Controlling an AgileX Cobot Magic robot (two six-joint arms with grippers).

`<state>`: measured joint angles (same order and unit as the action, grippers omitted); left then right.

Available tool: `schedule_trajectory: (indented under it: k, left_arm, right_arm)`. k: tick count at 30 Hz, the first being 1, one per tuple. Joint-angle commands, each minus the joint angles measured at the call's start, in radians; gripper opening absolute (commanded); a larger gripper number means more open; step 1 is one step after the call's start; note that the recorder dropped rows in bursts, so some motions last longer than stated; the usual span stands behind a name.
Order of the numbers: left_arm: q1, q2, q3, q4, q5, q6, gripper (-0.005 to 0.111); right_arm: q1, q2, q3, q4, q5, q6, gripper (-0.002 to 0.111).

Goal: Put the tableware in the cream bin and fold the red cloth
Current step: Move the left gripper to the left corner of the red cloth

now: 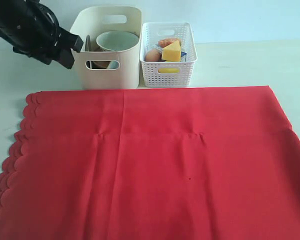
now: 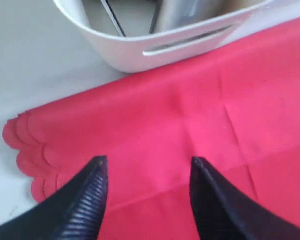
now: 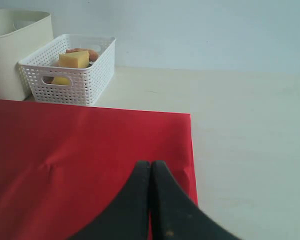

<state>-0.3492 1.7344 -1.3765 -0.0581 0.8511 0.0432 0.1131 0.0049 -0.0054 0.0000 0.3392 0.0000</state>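
The left gripper [image 2: 148, 162], jaws half open and empty, hangs beside the cream bin [image 1: 107, 75], which holds the bowl [image 1: 117, 40] and other tableware. The red cloth [image 1: 150, 165] lies spread flat in front of the bin. Light, limp and likely to slide, it looks best pinched at its corners. The right gripper [image 3: 150, 167], closed on nothing, hovers near the cloth's right edge.

Left claw [image 2: 148, 161] half open, right claw [image 3: 150, 164] pressed tight together.
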Motion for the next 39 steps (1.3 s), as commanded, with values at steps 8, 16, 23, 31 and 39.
schedule_trajectory:
  k: [8, 16, 23, 31, 39]
  left_arm:
    - [0.001, -0.135, 0.238, -0.004, 0.026, 0.004, 0.050]
    - [0.001, -0.254, 0.406, -0.004, 0.008, 0.004, 0.050]
    - [0.001, -0.333, 0.548, -0.004, 0.010, -0.015, 0.052]
    - [0.024, -0.343, 0.635, -0.008, -0.031, -0.032, 0.070]
    - [0.185, -0.297, 0.635, -0.069, -0.061, -0.016, 0.070]
  right_arm:
    - [-0.005, -0.005, 0.005, 0.000, -0.013, 0.000, 0.000]
    - [-0.005, -0.005, 0.005, 0.000, -0.013, 0.000, 0.000]
    - [-0.005, -0.005, 0.005, 0.000, -0.013, 0.000, 0.000]
    - [-0.005, -0.005, 0.005, 0.000, -0.013, 0.000, 0.000]
    - [-0.005, -0.005, 0.005, 0.000, -0.013, 0.000, 0.000]
